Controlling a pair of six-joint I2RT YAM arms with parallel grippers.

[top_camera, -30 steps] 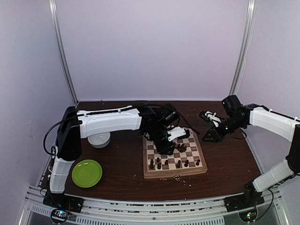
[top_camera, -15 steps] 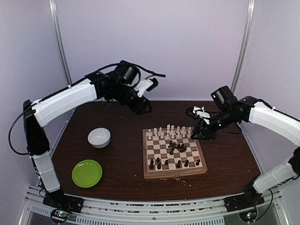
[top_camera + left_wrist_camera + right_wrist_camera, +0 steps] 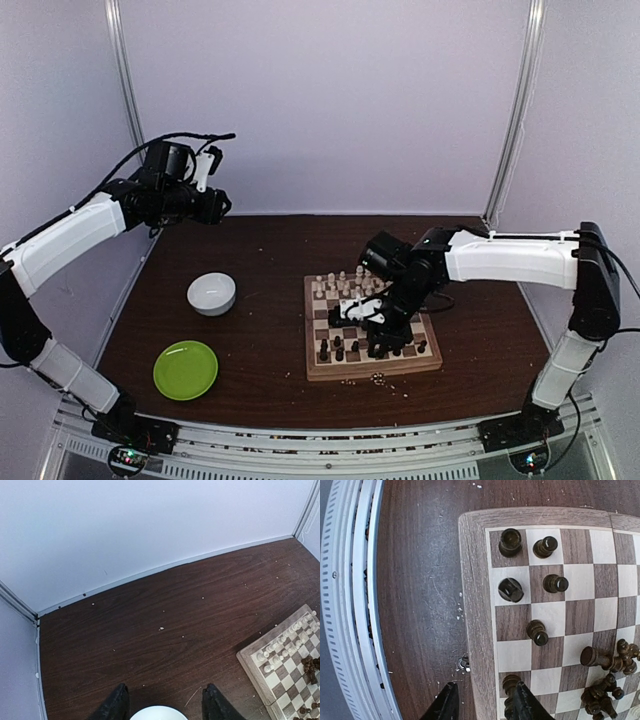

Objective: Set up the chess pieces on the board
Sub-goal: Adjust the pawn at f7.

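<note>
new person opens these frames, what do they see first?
The right tool, jaws open, hangs over the near edge of the board, where dark chess pieces lie heaped mid-board and pale ones line the far edge. The left tool is raised high at the back left, open, with the white bowl below it.

Soft even light, faint shadows, grainy overhead view, sharper wrist views
</note>
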